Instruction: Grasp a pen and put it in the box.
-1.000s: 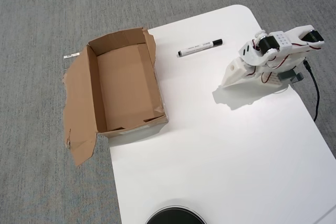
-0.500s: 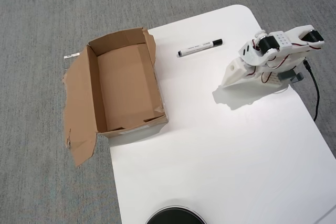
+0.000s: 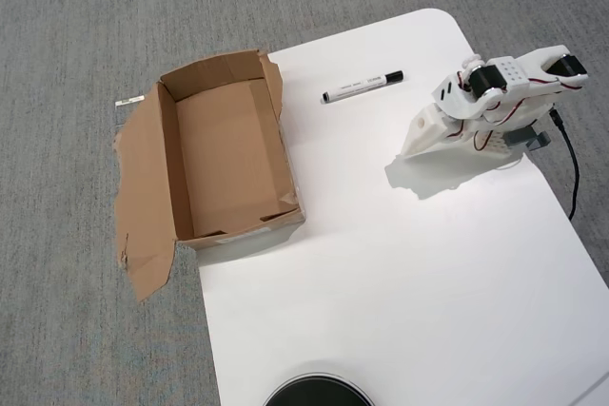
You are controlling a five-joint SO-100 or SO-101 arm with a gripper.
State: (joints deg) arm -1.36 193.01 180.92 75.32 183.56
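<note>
- Tool (image 3: 416,143) on my white arm sits folded low at the right side of the overhead view, tip pointing down-left at the tabletop (image 3: 400,273); its fingers look pressed together with nothing between them, though the angle hides the gap.
- My target, the slim white marker pen with a black cap (image 3: 363,87), lies flat on the white tabletop, well apart from the tool and up-left of it, cap end toward the arm.
- Off to the left, the brown corrugated cardboard box with ragged splayed flaps (image 3: 166,154) stands open and empty at the tabletop's edge.
- For a clean pick I judge I should open first, swing over the barrel's middle, turn the fingers across its length, then descend straight.
- Closing near an end risks the pen tipping or rolling away.
</note>
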